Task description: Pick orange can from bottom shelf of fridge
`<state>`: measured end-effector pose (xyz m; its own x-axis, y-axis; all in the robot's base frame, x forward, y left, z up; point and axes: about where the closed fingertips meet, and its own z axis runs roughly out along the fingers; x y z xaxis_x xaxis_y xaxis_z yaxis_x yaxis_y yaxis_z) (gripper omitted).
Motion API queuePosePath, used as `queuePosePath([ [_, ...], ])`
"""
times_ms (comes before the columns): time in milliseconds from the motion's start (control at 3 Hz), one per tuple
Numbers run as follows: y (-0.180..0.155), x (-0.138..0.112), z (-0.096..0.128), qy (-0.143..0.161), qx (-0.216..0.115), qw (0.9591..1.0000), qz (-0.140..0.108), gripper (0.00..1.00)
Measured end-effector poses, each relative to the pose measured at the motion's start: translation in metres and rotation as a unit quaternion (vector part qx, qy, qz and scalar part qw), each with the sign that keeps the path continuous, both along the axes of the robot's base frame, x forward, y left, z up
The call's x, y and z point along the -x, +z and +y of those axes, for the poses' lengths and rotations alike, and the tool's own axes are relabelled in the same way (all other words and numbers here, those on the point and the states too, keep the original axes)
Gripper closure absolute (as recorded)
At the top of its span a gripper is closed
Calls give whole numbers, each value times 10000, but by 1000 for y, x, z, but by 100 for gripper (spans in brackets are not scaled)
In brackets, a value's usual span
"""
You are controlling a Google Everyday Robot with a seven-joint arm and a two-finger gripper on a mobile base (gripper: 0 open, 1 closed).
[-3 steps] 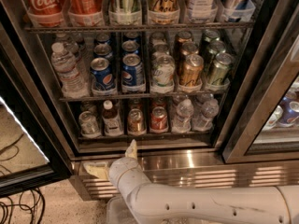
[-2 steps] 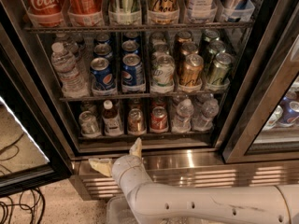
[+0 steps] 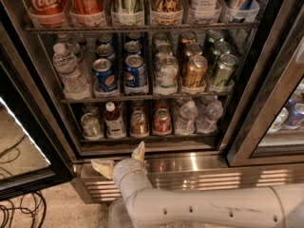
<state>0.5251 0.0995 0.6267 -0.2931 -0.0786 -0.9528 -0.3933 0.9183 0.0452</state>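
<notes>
The orange can (image 3: 139, 123) stands upright on the bottom shelf (image 3: 190, 144) of the fridge (image 3: 273, 87), between a small dark bottle (image 3: 114, 121) and a red can (image 3: 162, 121). My gripper (image 3: 120, 159) is open in front of the stainless base panel, just below the shelf's front edge and slightly left of the orange can. One finger (image 3: 138, 152) points up toward the can, the other (image 3: 102, 167) points left. Nothing is between them.
A silver can (image 3: 90, 126) sits at the shelf's left, and clear water bottles (image 3: 186, 118) at its right. The tier above holds Pepsi cans (image 3: 135, 73) and a gold-bronze can (image 3: 194, 71). The open door (image 3: 21, 127) hangs at left, with cables (image 3: 19, 213) on the floor.
The gripper has barely moved. The cans have not moved.
</notes>
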Motion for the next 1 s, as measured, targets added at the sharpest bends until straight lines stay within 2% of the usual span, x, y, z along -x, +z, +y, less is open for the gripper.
queuePosePath([
  [333,-20,2,22,-358,-225,9988,238,0],
  [667,-33,0,39,-714,-286,9969,190,0],
  [1000,-39,2,51,-1033,-103,9946,21,0],
])
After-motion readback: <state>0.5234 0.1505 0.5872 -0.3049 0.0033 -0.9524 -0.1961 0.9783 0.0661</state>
